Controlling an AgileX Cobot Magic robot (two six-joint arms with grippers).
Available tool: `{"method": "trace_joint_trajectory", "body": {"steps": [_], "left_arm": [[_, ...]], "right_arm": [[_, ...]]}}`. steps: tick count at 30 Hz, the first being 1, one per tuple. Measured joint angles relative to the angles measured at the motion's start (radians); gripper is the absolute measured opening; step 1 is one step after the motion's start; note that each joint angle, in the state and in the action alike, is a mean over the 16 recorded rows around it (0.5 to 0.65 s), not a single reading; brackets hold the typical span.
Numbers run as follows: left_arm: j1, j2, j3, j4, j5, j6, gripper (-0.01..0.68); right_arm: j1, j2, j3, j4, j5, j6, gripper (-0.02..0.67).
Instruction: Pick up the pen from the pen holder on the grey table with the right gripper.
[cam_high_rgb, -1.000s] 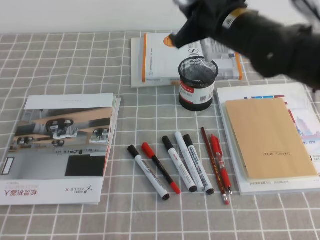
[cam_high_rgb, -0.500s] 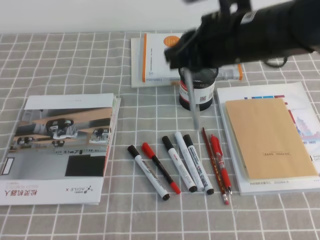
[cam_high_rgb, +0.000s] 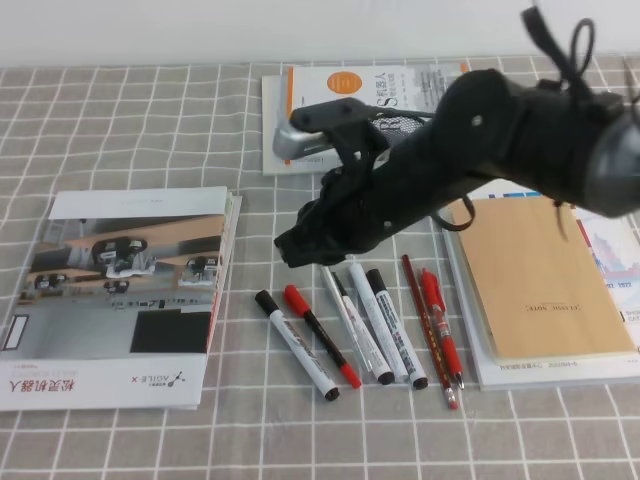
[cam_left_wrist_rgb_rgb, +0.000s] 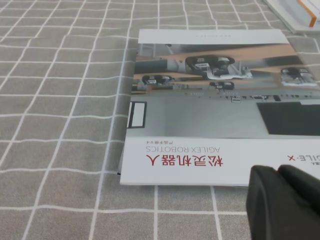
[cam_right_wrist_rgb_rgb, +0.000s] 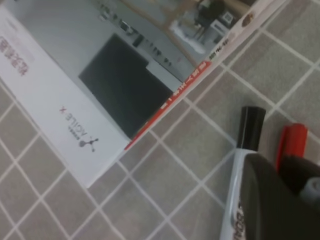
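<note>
The right gripper (cam_high_rgb: 300, 245) hung low over the grey table (cam_high_rgb: 150, 130), just behind the row of markers (cam_high_rgb: 385, 320) — its jaws pressed together on the pen (cam_high_rgb: 340, 305), which slanted down among those markers. The pen holder (cam_high_rgb: 405, 125) sat behind the arm, mostly hidden. The left gripper's (cam_left_wrist_rgb_rgb: 282, 202) state could not be told.

Markers (cam_high_rgb: 385, 325) between booklet (cam_high_rgb: 120, 290) and notebook (cam_high_rgb: 540, 275)

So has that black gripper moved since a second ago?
Yes. The right gripper swung from above the pen holder down-left, towards the markers.
</note>
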Motion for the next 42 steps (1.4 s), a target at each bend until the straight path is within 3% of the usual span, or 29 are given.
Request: {"method": "trace_joint_trajectory", "body": {"steps": [18,42], "left_arm": [[0.000,0.000,0.000,0.000,0.000,0.000,-0.005],[0.000,0.000,0.000,0.000,0.000,0.000,-0.005]], "right_arm": [[0.008,0.244,-0.165,-0.093,0.044,0.004,0.013],[0.008,0.286,-0.186,-0.170,0.017,0.005,0.035]]}}
